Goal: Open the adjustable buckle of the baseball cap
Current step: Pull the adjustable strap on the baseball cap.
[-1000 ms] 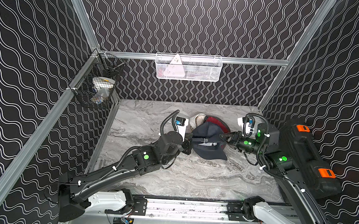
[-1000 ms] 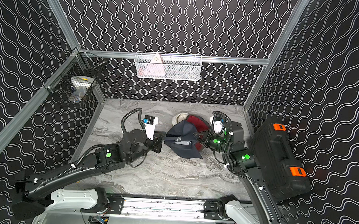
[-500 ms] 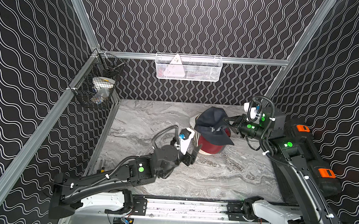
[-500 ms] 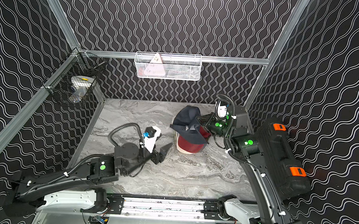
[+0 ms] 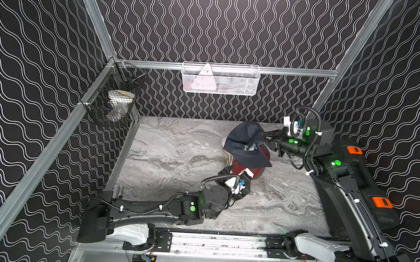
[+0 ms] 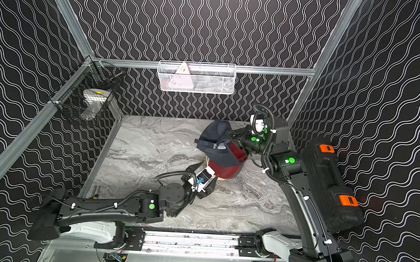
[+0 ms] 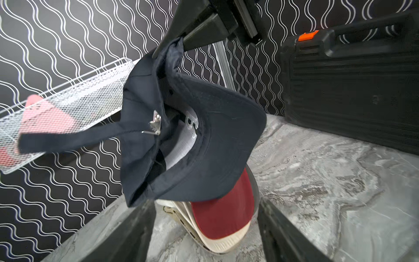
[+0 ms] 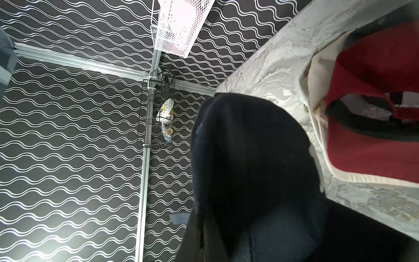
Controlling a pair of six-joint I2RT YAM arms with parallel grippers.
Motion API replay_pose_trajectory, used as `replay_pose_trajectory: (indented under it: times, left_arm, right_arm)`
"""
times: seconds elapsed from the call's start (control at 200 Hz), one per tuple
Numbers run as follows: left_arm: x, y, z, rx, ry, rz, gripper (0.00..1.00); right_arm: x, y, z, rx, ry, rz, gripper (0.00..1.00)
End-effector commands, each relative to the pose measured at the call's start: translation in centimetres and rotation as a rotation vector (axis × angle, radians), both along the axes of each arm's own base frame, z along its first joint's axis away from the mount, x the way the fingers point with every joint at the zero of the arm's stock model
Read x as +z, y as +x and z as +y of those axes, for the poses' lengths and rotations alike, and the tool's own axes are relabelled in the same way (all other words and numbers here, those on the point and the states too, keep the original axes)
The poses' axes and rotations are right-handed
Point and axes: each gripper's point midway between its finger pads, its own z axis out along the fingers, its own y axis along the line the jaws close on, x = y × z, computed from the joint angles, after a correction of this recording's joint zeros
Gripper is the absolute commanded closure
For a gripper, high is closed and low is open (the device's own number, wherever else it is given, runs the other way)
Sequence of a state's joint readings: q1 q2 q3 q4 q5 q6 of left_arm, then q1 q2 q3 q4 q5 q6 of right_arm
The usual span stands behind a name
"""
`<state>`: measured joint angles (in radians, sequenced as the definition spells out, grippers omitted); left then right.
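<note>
Left gripper high over counter, jaws spread, empty, nearer arm. Buckle above and ahead of it, strap roughly level. Baseball cap hangs above red cap, right gripper jaws clenched on crown.

Only 1 mark is reading clearly: a block capital B. In the left wrist view it is showing as the back of embroidery on the white backing inside the front of the navy baseball cap. Small dark print is running along the cream brim beside the red cap, but it is too small to read. In both top views the triangular card in the white wire basket is carrying a few tiny marks, none legible.
</note>
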<state>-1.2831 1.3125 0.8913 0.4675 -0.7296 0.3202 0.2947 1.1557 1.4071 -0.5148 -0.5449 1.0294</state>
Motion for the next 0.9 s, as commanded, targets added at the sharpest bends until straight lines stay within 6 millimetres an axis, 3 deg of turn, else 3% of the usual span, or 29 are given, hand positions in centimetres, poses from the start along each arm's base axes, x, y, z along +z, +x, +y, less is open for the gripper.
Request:
replay_pose_trajectory:
  times: [0.0,0.355,0.62,0.896]
  left_arm:
    - [2.8,0.7,0.0,0.04,-0.073,-0.086,0.24]
    - [4.1,3.9,0.9,0.09,-0.106,-0.094,0.31]
    - [4.2,5.0,1.9,0.092,-0.113,-0.076,0.37]
    - [4.1,5.4,1.5,0.082,-0.099,-0.074,0.48]
  right_arm:
    - [1.8,-0.5,0.4,0.023,0.048,-0.041,1.0]
    - [2.6,-1.8,0.4,0.051,0.064,-0.055,1.0]
    - [3.1,-2.3,0.7,0.073,0.092,-0.063,1.0]
    - [3.3,-2.4,1.0,0.09,0.118,-0.06,1.0]
